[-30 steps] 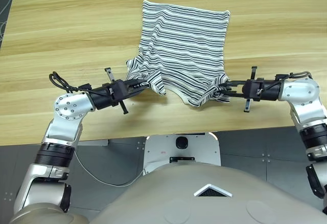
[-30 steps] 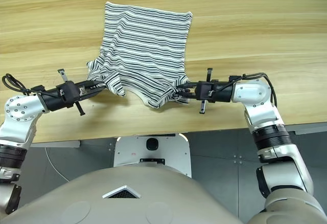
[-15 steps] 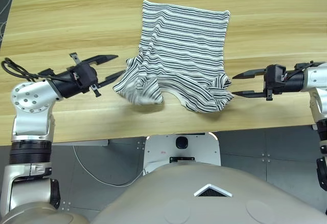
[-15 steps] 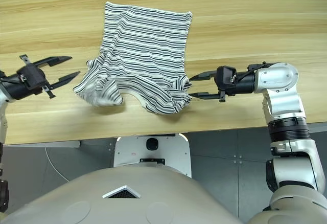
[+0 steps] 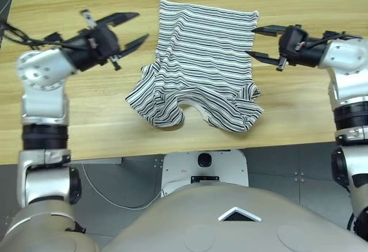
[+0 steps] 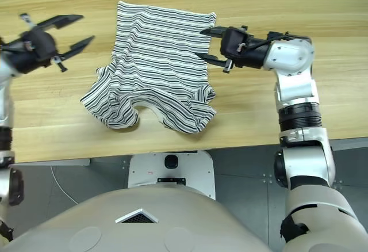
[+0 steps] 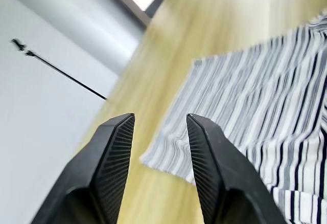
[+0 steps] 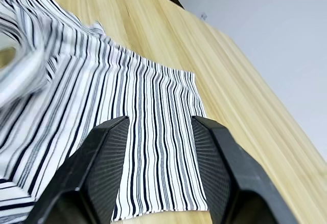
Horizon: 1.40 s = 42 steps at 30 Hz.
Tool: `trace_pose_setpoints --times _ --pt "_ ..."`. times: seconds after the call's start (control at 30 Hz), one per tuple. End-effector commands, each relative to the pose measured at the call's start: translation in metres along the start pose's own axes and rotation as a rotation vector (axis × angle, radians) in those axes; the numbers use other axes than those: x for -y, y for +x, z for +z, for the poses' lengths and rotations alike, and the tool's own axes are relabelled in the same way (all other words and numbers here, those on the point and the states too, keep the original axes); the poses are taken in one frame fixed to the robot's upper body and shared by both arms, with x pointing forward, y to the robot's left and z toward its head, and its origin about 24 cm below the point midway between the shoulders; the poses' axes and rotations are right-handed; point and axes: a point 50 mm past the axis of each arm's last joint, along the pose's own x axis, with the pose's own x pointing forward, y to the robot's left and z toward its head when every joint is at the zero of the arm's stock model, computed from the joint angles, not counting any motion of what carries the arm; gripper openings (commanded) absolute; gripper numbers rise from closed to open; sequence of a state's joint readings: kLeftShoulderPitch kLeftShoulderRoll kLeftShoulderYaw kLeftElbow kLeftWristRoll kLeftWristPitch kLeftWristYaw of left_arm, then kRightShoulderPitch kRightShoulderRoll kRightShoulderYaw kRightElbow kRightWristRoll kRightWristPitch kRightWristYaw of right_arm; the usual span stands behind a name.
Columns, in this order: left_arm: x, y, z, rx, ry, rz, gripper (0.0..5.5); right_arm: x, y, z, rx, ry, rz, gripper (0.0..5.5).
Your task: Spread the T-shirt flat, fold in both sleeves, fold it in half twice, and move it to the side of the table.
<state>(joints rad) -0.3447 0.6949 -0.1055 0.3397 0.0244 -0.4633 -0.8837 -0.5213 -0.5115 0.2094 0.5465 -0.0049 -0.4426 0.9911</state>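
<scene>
Left gripper point(image 5: 142, 25), right gripper point(image 5: 250, 41) farther forward

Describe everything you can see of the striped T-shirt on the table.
The black-and-white striped fabric T-shirt lies on the light wooden table, not fully flat. Its far hem is straight; the near end, with neckline and sleeves, is rumpled and bunched close to the table's front edge. The open right gripper sits at its right edge, contact unclear; the open left gripper is clear of it.

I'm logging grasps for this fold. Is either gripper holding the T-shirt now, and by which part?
Nothing is held: left gripper and right gripper are both open, near the far corners of the T-shirt on the table.
</scene>
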Motion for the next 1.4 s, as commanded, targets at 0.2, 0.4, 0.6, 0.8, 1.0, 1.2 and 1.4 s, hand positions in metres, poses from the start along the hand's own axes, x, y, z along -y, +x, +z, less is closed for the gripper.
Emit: trace_pose_setpoints --times 0.2,0.4,0.6,0.8,1.0,1.2,1.4 --pt "0.038 0.007 -0.044 -0.188 0.009 -0.362 1.89 -0.025 0.028 -0.029 -0.155 -0.059 0.110 2.25" --pt "0.036 -0.012 -0.055 -0.270 0.016 -0.399 1.89 -0.029 0.018 -0.047 -0.295 -0.150 0.163 2.25" --pt "0.041 -0.023 -0.065 -0.324 -0.009 -0.409 1.89 -0.024 0.005 -0.064 -0.442 -0.267 0.161 2.25" --pt "0.066 -0.024 -0.072 -0.324 -0.066 -0.474 1.89 -0.021 0.001 -0.068 -0.482 -0.319 0.150 2.25" --pt "0.082 -0.029 -0.080 -0.362 -0.092 -0.501 1.89 -0.012 -0.004 -0.072 -0.541 -0.413 0.093 2.25" --pt "0.053 -0.022 -0.074 -0.338 -0.012 -0.322 1.89 0.023 0.005 -0.040 -0.335 -0.552 -0.256 2.25" --pt "0.046 -0.022 -0.055 -0.208 -0.030 -0.291 1.89 0.061 -0.006 0.013 0.109 -0.252 -0.633 2.25"
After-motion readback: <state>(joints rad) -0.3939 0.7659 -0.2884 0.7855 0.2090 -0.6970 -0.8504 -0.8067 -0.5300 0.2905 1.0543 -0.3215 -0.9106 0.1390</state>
